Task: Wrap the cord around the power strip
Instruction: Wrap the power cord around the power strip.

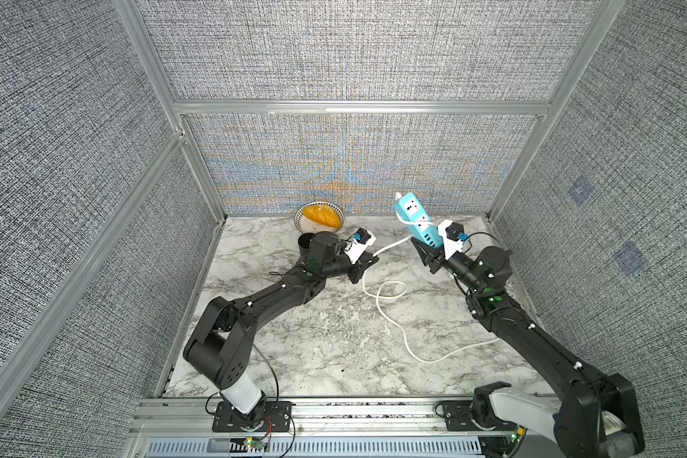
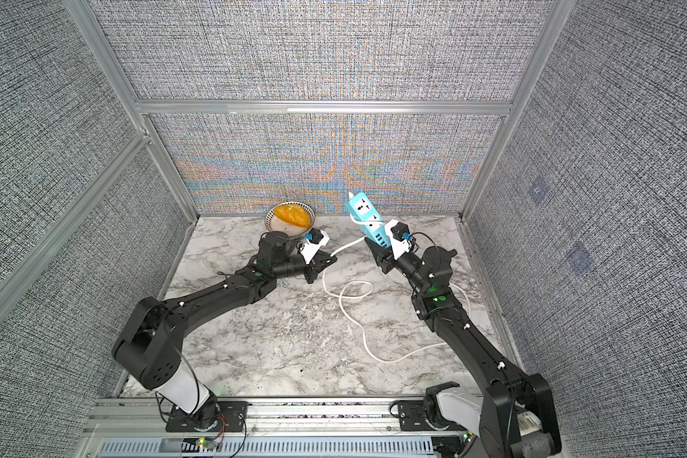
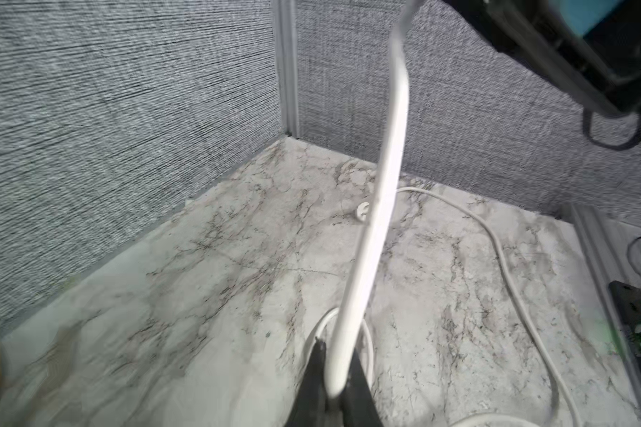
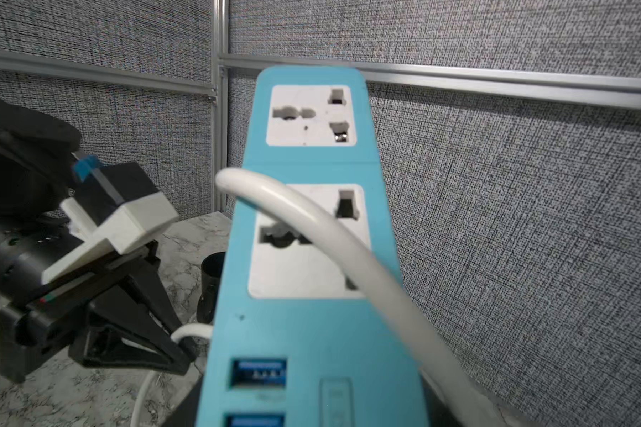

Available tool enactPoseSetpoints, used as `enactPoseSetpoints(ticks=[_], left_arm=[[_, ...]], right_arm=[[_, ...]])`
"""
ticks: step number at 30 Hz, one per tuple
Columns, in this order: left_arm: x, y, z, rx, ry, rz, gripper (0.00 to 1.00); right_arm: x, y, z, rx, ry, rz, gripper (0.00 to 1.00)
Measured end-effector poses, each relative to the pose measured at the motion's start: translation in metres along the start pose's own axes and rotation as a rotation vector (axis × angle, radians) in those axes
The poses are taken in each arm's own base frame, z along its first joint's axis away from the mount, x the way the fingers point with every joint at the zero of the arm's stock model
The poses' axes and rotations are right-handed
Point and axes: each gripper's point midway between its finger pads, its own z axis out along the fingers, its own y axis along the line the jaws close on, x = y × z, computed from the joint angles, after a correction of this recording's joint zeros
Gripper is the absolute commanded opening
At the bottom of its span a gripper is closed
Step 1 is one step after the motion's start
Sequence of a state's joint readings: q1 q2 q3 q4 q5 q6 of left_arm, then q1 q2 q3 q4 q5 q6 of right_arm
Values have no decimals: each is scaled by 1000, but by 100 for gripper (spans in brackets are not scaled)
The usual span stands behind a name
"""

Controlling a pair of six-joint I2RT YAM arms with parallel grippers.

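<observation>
The light-blue power strip is held up off the table at the back right, tilted, with my right gripper shut on its USB end. The white cord crosses the strip's socket face and drops left to my left gripper. In the left wrist view the cord sits pinched between the black fingers of that gripper. The rest of the cord lies in loops on the marble table. The right wrist view shows the strip close up.
A bowl of orange food stands at the back wall, with a black cup beside the left arm's wrist. Grey fabric walls close in three sides. The cord's far stretch runs under the right arm.
</observation>
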State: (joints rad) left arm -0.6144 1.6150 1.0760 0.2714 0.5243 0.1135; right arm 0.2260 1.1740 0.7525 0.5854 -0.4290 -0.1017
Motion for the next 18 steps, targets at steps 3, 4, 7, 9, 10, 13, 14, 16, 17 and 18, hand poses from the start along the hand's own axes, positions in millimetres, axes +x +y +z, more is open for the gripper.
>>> enactPoseSetpoints(ticks=[3,4,7,9,10,13,14,16,17,18], left_arm=[[-15,-3,-12,-35,23,60,0],[-21,-6,-14,-37,27,81,0],[-32,-16,-19,-49,62,160,0],[-35,-19,-25,-61,95,198,0],[-37,-18,-28,-69,105,216,0],[-48,-26,-36,-69,124,284,0],[-52,-30,-39,-62,128,308,0],[-61,-38,-42,-42,135,360,0],[-65,-41,-44,-34,141,385,0],[-68,-45,-45,-21,154,409,0]], right_arm=[[21,-14,3,49,72,54,0],[28,-17,3,60,95,69,0],[44,-23,4,83,145,101,0],[51,-26,4,101,173,108,0],[55,-28,4,112,187,111,0],[68,-28,6,110,234,109,0],[72,-27,7,100,249,104,0],[79,-22,8,75,272,96,0],[83,-19,8,63,285,95,0],[85,-16,9,50,294,91,0]])
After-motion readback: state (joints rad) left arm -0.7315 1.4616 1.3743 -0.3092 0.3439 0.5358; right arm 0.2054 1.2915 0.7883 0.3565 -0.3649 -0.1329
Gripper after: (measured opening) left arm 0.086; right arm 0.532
